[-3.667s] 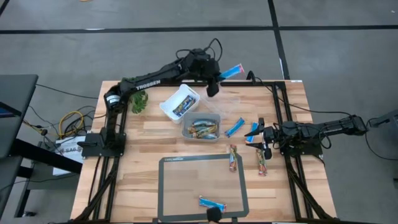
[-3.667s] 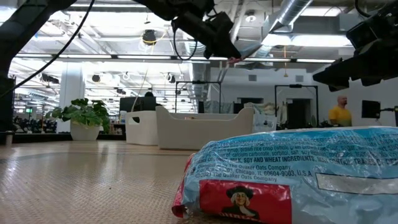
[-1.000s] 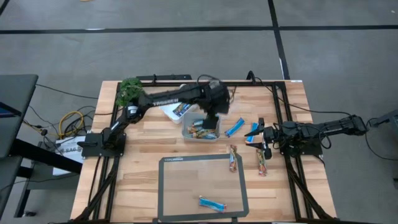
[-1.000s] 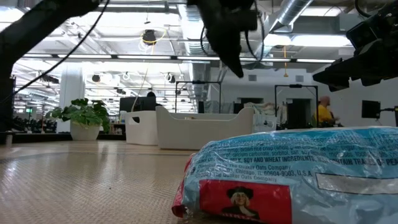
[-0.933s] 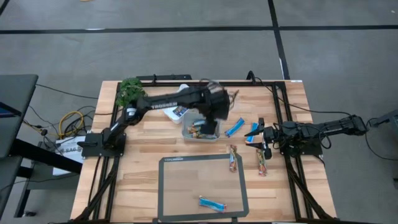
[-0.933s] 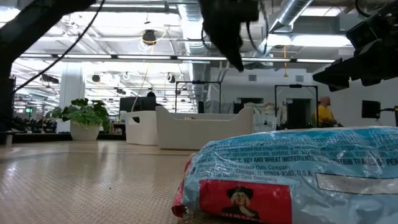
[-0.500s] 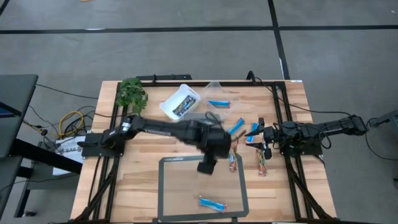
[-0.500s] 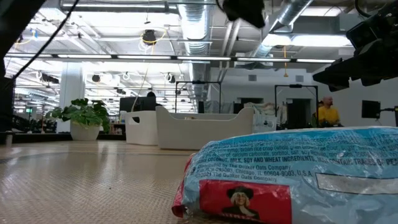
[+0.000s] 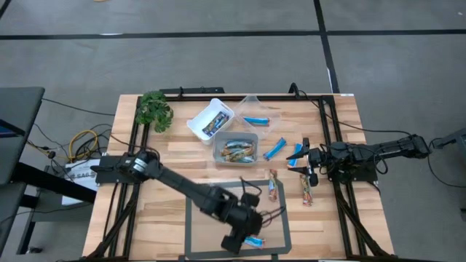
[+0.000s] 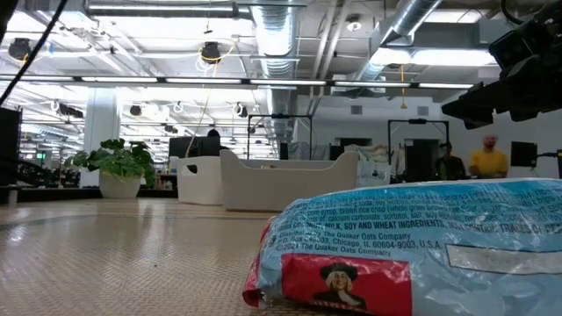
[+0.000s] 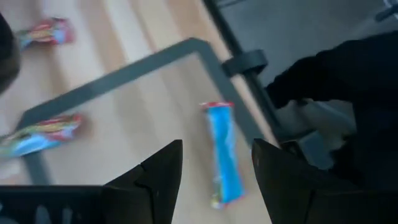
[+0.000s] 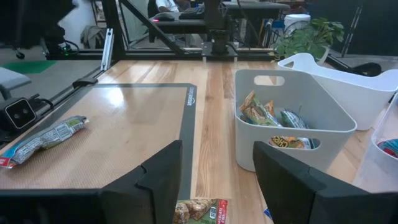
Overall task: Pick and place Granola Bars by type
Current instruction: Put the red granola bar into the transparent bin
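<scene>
A blue granola bar [image 9: 253, 240] lies flat on the grey mat [image 9: 198, 218] near the table's front edge; it fills the low view [image 10: 421, 254]. My left gripper [image 9: 236, 243] hovers open just over it, and the bar [image 11: 224, 152] shows ahead between its fingers, untouched. Loose bars lie right of centre: two blue [image 9: 274, 149] [image 9: 295, 154] and two multicoloured [image 9: 273, 185] [image 9: 306, 189]. My right gripper [image 9: 303, 161] waits open at the table's right side, beside those bars.
Three tubs stand at the back: a white one [image 9: 211, 118] with bars, a grey one [image 9: 237, 149] with tan bars [image 12: 273, 118], a clear one [image 9: 251, 102] holding a blue bar [image 9: 255, 120]. A small plant [image 9: 154, 111] sits at the far left.
My left gripper has swung from over the clear tub toward the table's near edge and come down over the mat, ending above the blue bar there. Its fingers have opened. The blue bar it held is now in the clear tub.
</scene>
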